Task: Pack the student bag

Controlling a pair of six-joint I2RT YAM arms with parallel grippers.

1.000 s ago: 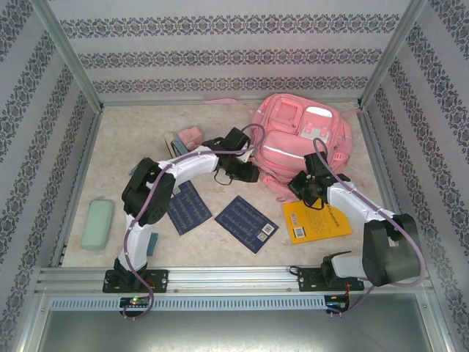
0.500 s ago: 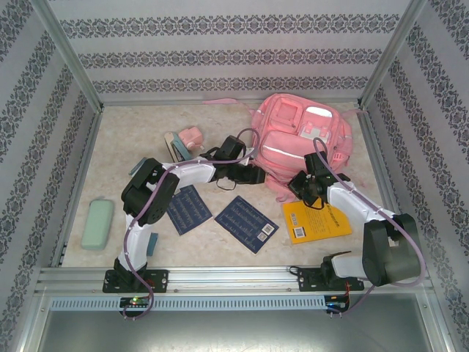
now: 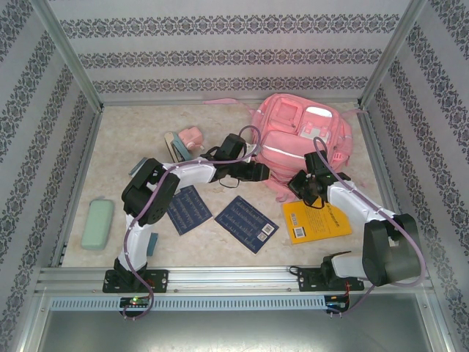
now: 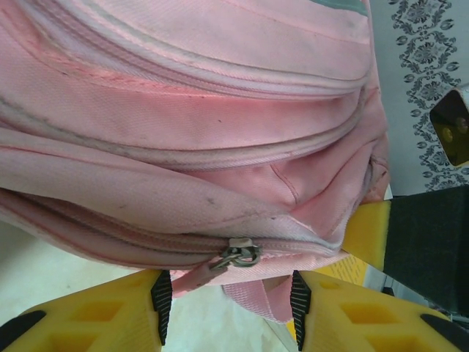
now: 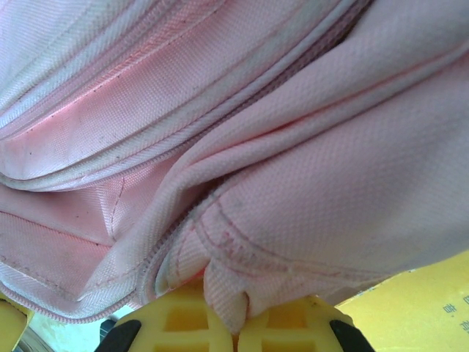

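bag: student bag flat, far right of desk | handling: soft floppy cloth, likely light, bunches when tugged; grab seam folds or zip pull | left tool: jaws apart, just short of zip pull | right tool: pinching a fold of the bag

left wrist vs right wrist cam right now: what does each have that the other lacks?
Left wrist: a metal zipper pull just ahead of the open left hand, not gripped. Right wrist: the right hand shut on a pinched fold of the student bag, plus a corner of a yellow book. Both: the bag's pink fabric and zipper seams, close up.
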